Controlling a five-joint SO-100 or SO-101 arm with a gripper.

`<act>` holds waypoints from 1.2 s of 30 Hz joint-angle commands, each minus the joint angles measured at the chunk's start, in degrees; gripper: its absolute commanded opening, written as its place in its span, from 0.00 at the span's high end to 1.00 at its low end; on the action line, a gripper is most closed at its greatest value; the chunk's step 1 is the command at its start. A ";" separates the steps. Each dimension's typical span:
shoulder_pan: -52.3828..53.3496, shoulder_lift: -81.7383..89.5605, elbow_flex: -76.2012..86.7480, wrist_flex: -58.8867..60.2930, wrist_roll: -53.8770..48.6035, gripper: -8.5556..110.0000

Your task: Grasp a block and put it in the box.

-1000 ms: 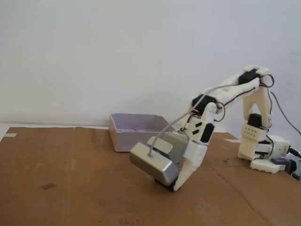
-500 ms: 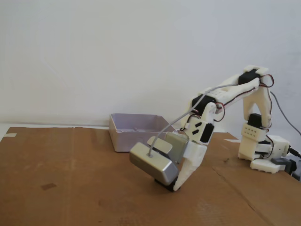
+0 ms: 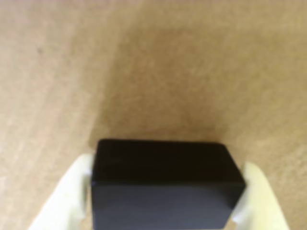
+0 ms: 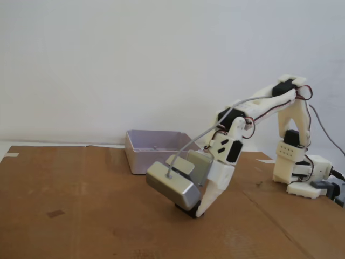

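Arm shifted slightly left; end effector (image 3: 163,201) clamps block (image 3: 163,184), seemingly; fingertips visible.

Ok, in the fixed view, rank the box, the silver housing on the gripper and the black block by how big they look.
1. box
2. silver housing, nearer the camera, so this ranking is unsure
3. block, mostly hidden under the gripper

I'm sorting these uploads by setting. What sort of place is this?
Probably a home or hobby bench rather than a lab: a cardboard sheet serves as the work surface against a bare white wall, and the small white arm has loose wires showing. Its pincer flanks a black block.
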 commanded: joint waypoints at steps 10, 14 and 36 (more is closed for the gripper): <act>2.11 7.65 -6.42 -0.26 0.53 0.93; 3.34 9.49 -6.42 -0.26 0.53 0.93; 9.58 18.11 -6.50 -0.44 0.09 0.93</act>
